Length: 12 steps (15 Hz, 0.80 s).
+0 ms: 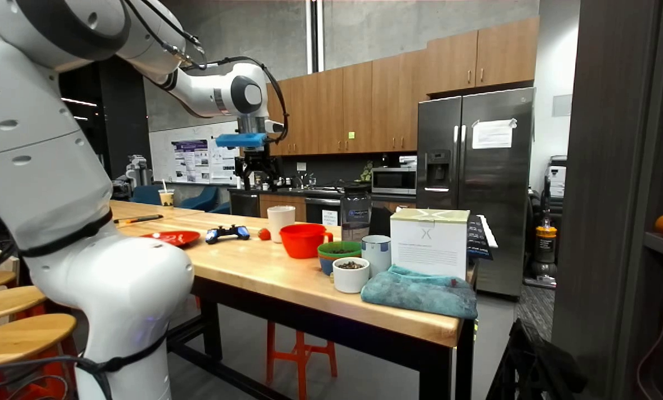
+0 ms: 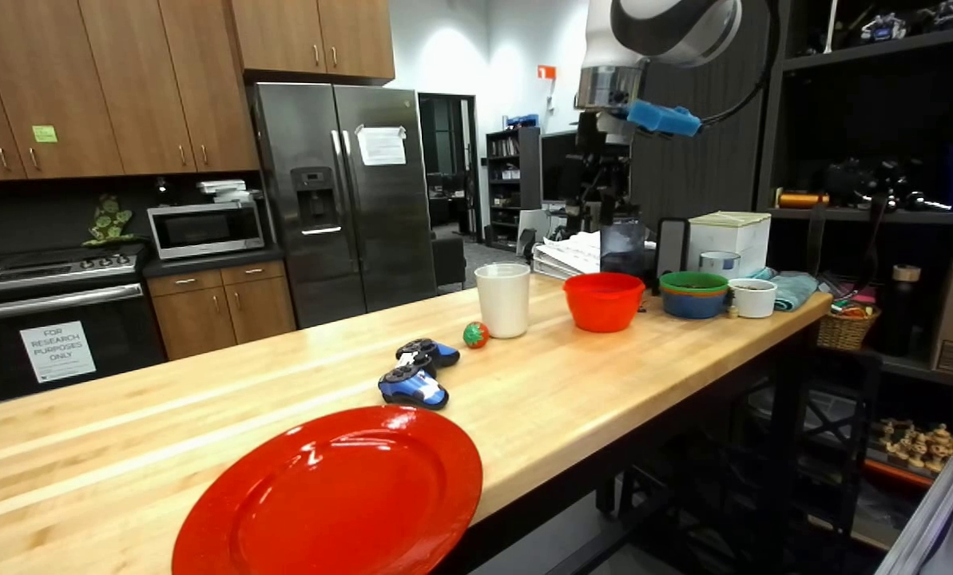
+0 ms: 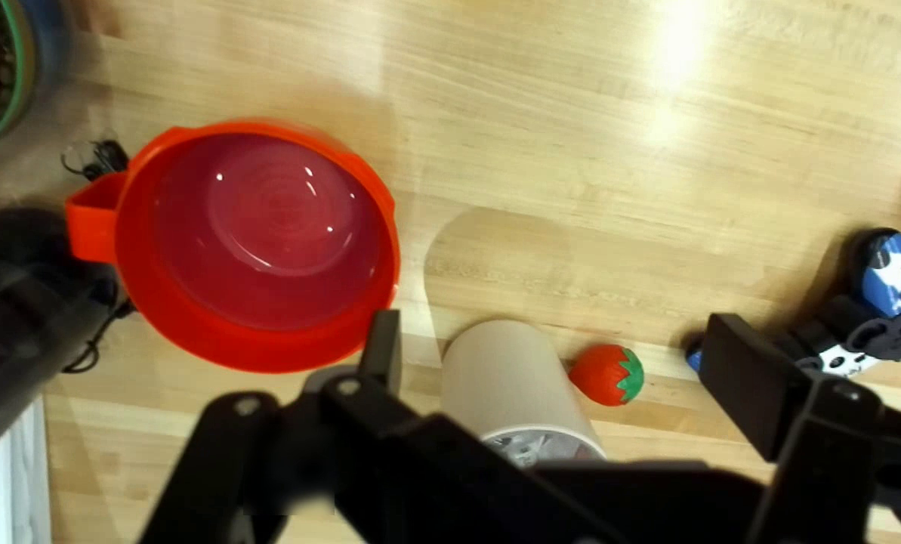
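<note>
My gripper [image 3: 560, 359] is open and empty. It hangs well above the wooden table, touching nothing, and it also shows in an exterior view [image 1: 259, 180]. Between its fingers in the wrist view stands a pale cup [image 3: 503, 378] with something shiny and grey inside. It is upright in both exterior views [image 1: 281, 221] [image 2: 502, 303]. A red strawberry with a green top [image 3: 605, 375] lies beside the cup. A red bowl with a handle [image 3: 269, 351] stands by the left finger and looks empty. A blue and black game controller [image 3: 892, 276] is partly hidden behind the right finger.
A red plate [image 2: 332, 495] lies near the table's edge. Stacked coloured bowls [image 2: 693, 299], a small white bowl [image 1: 350, 276], a mug [image 1: 375, 253], a dark bottle [image 1: 355, 214], a white box [image 1: 428, 244] and a teal cloth [image 1: 420, 294] crowd the table's end.
</note>
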{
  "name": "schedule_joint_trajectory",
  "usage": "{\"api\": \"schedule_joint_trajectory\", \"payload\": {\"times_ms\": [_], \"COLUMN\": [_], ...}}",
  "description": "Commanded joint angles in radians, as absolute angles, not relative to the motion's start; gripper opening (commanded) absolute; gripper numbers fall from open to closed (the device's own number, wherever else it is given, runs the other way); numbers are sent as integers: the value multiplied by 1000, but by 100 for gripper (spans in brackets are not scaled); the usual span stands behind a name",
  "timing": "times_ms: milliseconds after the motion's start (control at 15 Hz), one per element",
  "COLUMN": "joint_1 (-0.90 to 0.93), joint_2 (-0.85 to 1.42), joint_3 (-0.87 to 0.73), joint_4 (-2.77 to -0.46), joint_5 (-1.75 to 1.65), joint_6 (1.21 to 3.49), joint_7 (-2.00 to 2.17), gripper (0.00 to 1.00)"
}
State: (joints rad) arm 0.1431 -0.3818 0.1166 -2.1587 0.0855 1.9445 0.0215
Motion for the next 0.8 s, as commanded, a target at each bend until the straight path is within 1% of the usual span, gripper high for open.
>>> {"api": "schedule_joint_trajectory", "payload": {"times_ms": [0, 267, 733], "joint_1": [182, 234, 289], "joint_2": [-340, -309, -276], "joint_3": [126, 144, 165], "joint_4": [-2124, -2125, -2128], "joint_5": [138, 212, 316], "joint_6": [1989, 2022, 1966], "joint_7": [-59, -148, -279], "gripper": [100, 100, 100]}}
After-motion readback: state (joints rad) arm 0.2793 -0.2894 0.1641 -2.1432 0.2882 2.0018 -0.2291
